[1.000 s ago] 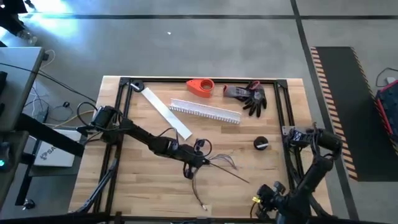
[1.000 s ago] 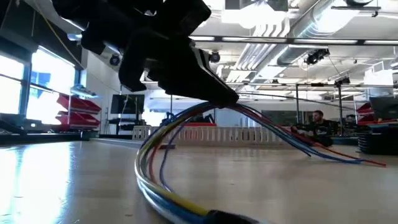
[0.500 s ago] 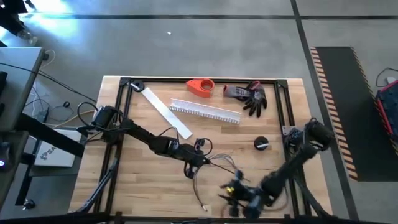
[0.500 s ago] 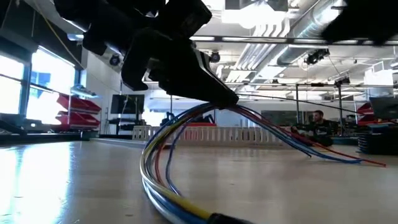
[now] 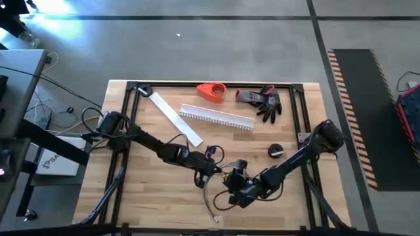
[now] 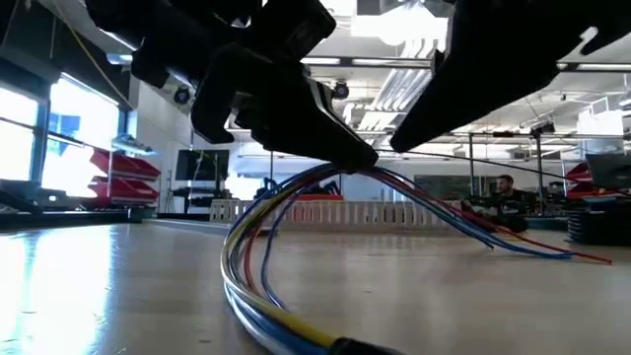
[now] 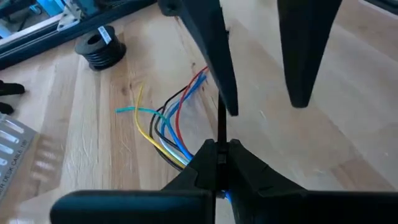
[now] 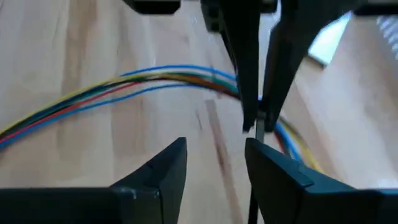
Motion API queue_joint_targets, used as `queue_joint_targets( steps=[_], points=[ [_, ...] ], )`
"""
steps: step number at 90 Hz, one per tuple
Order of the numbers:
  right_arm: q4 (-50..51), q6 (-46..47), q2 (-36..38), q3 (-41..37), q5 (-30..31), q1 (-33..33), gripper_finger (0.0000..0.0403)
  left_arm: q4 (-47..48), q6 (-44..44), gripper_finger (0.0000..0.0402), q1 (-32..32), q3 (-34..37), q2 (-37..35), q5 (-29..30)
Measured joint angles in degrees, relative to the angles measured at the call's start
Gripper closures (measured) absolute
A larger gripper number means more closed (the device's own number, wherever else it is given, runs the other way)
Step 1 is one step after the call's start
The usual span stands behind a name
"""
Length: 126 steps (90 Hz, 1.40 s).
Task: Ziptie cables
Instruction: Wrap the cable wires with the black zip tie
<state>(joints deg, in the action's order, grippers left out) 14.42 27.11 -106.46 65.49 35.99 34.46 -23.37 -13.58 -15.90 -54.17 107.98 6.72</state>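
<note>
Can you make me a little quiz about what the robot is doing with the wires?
1. True or false: the right gripper has its fingers open.
2. What is the left gripper holding? A) the zip tie round the cables B) the black glove C) the white channel
3. How many robot arms reach over the table?

Key: 1 true. 2 A, it is shut on the zip tie round the cables and lifts them into an arch. 3 two, and both grippers meet near the table's middle.
</note>
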Motion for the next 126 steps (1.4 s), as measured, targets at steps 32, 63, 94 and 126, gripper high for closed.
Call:
queue_joint_targets(
  steps=[32, 63, 94, 126],
  points=[
    [6.6, 6.1, 1.1, 0.0, -0.1, -1.7, 0.0261, 0.0, 0.0, 0.0401, 0.0, 0.0, 0.0, 0.0],
    [5.5, 8.7, -0.5, 0.0, -3.7, -2.3, 0.0393, 0.7, 1.2, 0.0401, 0.0, 0.0, 0.0, -0.3],
    [7.7, 38.2, -0.6, -5.8, -4.5, 8.2, 0.0403, 6.0, 2.1, 0.0401, 0.3, -0.1, 0.0, -0.1],
    [24.7, 45.8, 1.9, -2.4, -8.5, 13.3, 0.0398, 8.9, 4.3, 0.0401, 0.9, 0.0, 0.0, 0.0]
  ],
)
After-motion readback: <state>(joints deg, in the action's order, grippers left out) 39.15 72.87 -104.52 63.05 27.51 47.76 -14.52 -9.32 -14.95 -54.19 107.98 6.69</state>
